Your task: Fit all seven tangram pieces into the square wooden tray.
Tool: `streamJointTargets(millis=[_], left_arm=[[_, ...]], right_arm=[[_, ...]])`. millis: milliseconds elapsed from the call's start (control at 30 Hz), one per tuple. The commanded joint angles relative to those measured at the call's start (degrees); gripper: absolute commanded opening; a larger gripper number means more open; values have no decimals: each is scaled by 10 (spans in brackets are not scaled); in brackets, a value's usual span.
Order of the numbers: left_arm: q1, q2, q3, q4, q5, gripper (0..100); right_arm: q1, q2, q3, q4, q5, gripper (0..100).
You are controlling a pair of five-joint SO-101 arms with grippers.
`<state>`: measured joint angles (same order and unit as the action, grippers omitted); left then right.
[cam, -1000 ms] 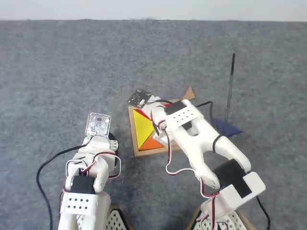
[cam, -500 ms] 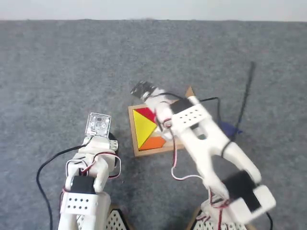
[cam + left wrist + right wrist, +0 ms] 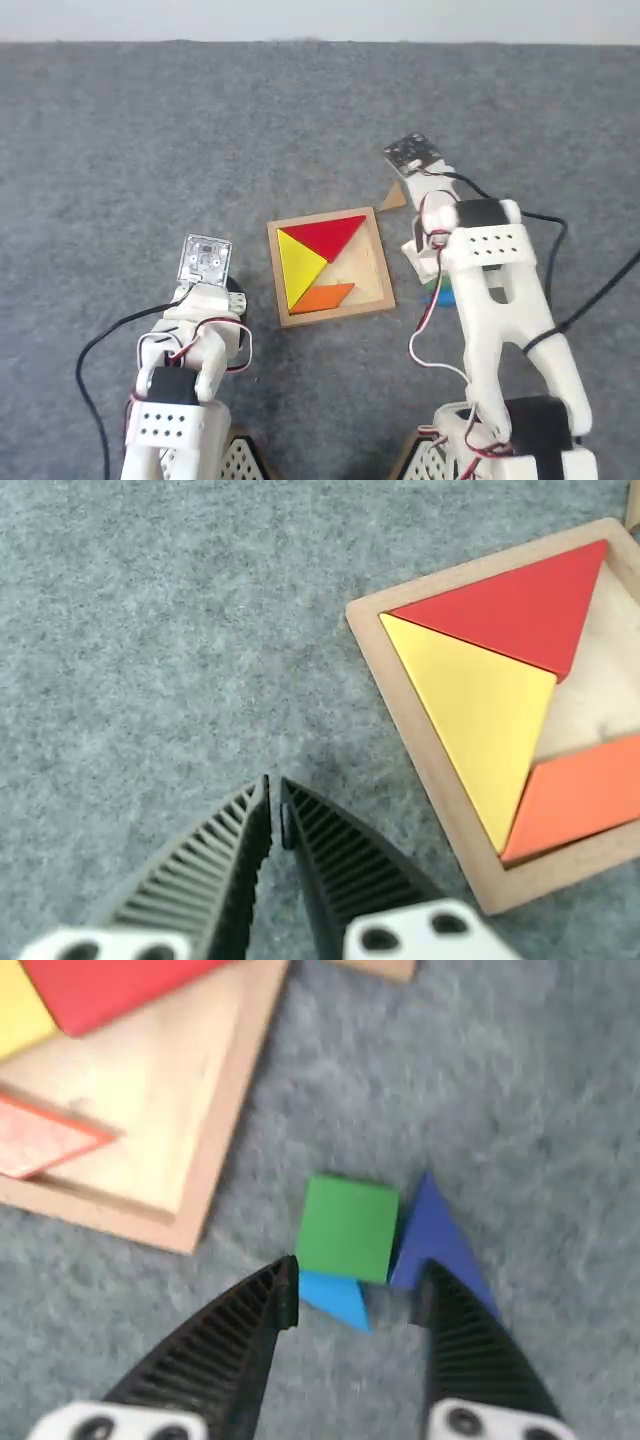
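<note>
The square wooden tray [image 3: 381, 262] lies mid-table and holds a red triangle [image 3: 326, 236], a yellow triangle [image 3: 298, 266] and an orange parallelogram [image 3: 322, 297]. My right gripper [image 3: 356, 1294] hangs open just off the tray's right side, over a green square [image 3: 348, 1228]. A light blue triangle [image 3: 336, 1299] and a dark blue triangle [image 3: 439, 1251] touch that square. A tan wooden piece [image 3: 393, 197] lies beyond the tray's far right corner. My left gripper [image 3: 273, 817] is shut and empty over the carpet left of the tray [image 3: 418, 730].
Grey carpet [image 3: 150, 140] covers the whole table. The right arm [image 3: 490, 270] stands over the loose pieces and hides most of them from above. The left arm [image 3: 190, 350] sits at the near left. Cables [image 3: 580, 300] trail beside the right arm.
The right arm has swung from over the tray to its right side, uncovering the tray's three pieces. The left arm has not moved.
</note>
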<state>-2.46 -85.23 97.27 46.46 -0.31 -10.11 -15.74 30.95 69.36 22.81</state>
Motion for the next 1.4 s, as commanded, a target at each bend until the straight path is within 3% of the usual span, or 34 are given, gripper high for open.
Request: streamJointTargets(millis=[0,267,700,1000,1367], left_arm=[[-3,-8,-5,3,4,15],[-3,-8,-5,3,4,15],[-3,-8,-5,3,4,15],[-3,-8,-5,3,4,15],[-2,-8,-5,3,4,15]], right_arm=[[9,-33,-3,17,-9,256],[11,-1,-66,4,-96,256],[-29,373,-458,86,-243,257],[-68,514,-631,91,-265,257],[-69,596,-672,73,-265,257]])
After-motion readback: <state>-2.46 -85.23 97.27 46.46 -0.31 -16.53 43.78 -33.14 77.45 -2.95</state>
